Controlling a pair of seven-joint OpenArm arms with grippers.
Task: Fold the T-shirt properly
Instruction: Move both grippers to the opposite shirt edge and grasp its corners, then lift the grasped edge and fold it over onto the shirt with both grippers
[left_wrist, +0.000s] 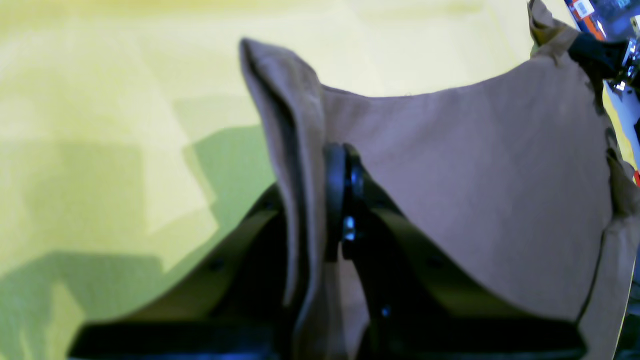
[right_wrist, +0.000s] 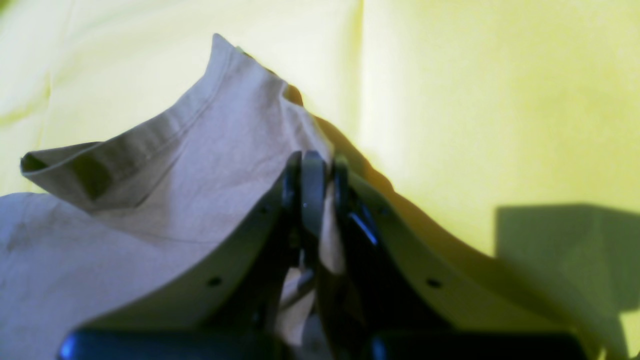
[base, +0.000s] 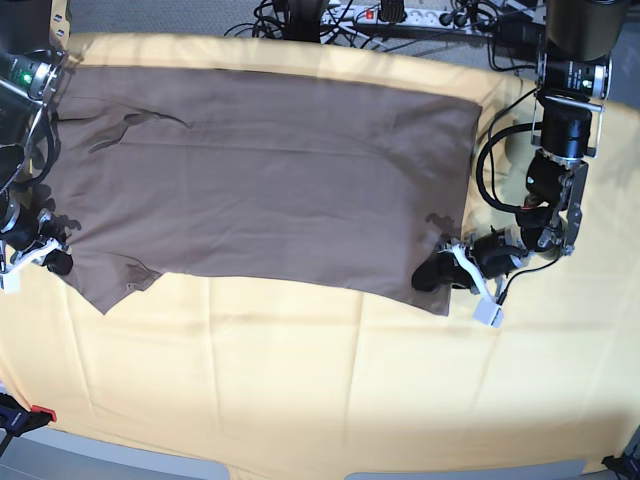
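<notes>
On yellow cloth (base: 300, 380), T-shirt (base: 260, 180) pinched by both grippers' fingers (left_wrist: 336, 170)

Both arms are black with looping black cables; each claw (base: 432, 272) has curved black fingers (left_wrist: 336, 200) dotted with small screws, and white wrist parts

Ahead of both grippers the yellow cloth (base: 300, 370) lay bare, with nothing on it to block a pass. Between them the T-shirt (base: 260, 170) covered the surface. Behind the left gripper (base: 428, 272), cables (base: 490, 180) looped close to its arm.
</notes>
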